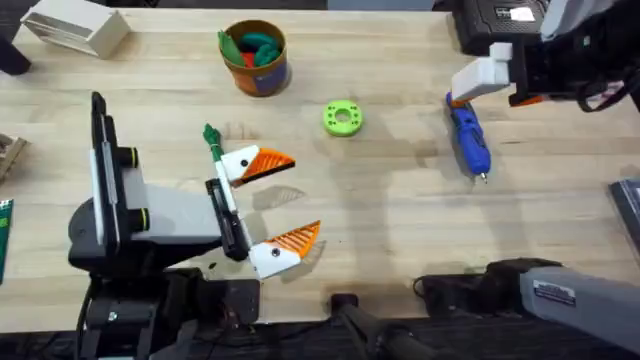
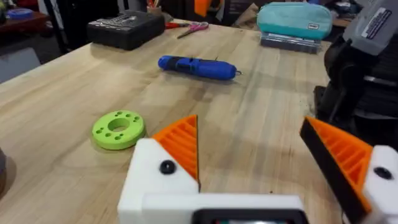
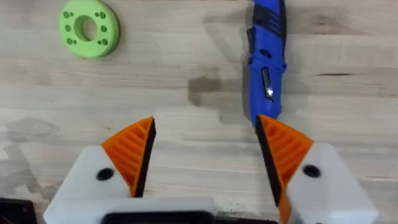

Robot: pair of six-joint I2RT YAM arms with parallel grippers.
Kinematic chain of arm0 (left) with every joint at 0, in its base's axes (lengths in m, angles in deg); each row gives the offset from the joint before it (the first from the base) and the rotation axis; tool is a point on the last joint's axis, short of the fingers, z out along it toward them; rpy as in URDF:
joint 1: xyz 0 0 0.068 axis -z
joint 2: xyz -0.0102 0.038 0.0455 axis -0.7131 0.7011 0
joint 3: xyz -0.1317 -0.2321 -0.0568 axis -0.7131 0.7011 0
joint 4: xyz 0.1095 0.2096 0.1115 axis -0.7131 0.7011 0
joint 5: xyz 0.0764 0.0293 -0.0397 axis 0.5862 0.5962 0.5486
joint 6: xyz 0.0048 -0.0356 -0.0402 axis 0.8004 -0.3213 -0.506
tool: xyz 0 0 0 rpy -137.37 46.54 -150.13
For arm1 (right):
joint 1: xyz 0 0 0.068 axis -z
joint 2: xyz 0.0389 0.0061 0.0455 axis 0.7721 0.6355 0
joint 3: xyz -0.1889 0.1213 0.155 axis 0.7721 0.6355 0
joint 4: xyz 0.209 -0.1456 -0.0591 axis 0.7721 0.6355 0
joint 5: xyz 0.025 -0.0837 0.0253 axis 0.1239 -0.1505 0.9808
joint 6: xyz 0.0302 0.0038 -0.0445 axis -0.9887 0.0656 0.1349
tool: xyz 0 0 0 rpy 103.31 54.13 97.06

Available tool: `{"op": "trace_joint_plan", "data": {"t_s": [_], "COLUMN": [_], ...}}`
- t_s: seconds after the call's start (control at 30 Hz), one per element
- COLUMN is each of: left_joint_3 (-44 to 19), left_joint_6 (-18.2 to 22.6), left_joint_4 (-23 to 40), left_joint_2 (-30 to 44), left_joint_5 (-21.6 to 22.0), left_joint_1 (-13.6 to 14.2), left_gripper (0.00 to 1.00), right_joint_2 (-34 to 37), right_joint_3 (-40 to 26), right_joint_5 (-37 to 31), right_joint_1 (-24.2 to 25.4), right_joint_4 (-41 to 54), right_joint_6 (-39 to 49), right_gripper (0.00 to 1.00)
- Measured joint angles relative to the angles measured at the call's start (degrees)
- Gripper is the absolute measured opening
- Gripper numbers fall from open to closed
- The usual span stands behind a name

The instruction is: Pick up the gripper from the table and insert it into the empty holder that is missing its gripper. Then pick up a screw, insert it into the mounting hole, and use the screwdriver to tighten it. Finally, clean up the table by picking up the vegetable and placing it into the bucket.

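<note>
1. Surface [image 1: 400,220]: pale wood planks, carrying all items.
2. Left hand [image 1: 285,205]: at the near left of the surface, fingers spread apart, nothing between them. Both white fingers carry orange ribbed pads.
3. Right hand [image 3: 205,155]: far right, above the surface, fingers apart and holding nothing. One pad tip lies just beside the butt end of the screwdriver [image 3: 267,56]; contact cannot be judged.
4. Screwdriver: lies flat on the surface, far right, metal tip toward the near edge.
5. Bucket [image 1: 258,58]: far centre-left, upright, with green and red items inside.
6. Green ring [image 1: 343,118]: flat on the surface, between bucket and screwdriver.
7. Vegetable [image 1: 211,138]: just beside the left hand's farther finger.
</note>
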Motion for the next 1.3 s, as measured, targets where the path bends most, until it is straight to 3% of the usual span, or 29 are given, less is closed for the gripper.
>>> {"op": "trace_joint_plan", "data": {"t_s": [0.27, 0.3, 0.47, 0.5, 0.53, 0.93, 1.2, 1.3], "left_joint_3": [0.0, 0.0, 0.0, 0.0, 0.0, 0.0, 0.0, 0.0], "left_joint_6": [0.0, -0.2, 0.0, 0.3, 0.2, 0.2, 0.2, 0.2], "left_joint_4": [0.0, 0.0, 0.0, 0.0, 0.0, 0.0, 0.0, 0.0], "left_joint_2": [0.0, 0.0, 0.0, 0.0, 0.0, 0.0, 0.0, 0.0], "left_joint_5": [0.0, 0.0, 0.0, 0.0, 0.0, 0.0, 0.0, 0.0], "left_joint_1": [0.0, 0.0, 0.0, 0.0, 0.0, 0.0, 0.0, 0.0], "left_gripper": [0.985, 0.938, 0.142, 0.042, 0.013, 0.005, 0.005, 0.005], "right_joint_2": [0.0, 0.0, 0.0, 0.0, 0.2, 8.1, 11.7, 18.9], "right_joint_3": [0.0, 0.0, 0.0, 0.0, 0.0, 0.1, 5.8, 6.6], "right_joint_5": [0.0, 0.0, -0.5, -1.1, -1.9, -5.4, -10.8, -11.5], "right_joint_1": [0.0, 0.0, 0.2, 0.4, 0.7, 4.9, 4.9, 5.7], "right_joint_4": [0.0, -0.1, -0.2, -0.2, -0.2, -3.8, -14.0, -19.1], "right_joint_6": [0.0, 0.0, 0.0, 0.0, 0.0, 1.6, 4.5, 6.7], "right_gripper": [0.925, 0.924, 0.924, 0.924, 0.924, 0.924, 0.924, 0.943]}}
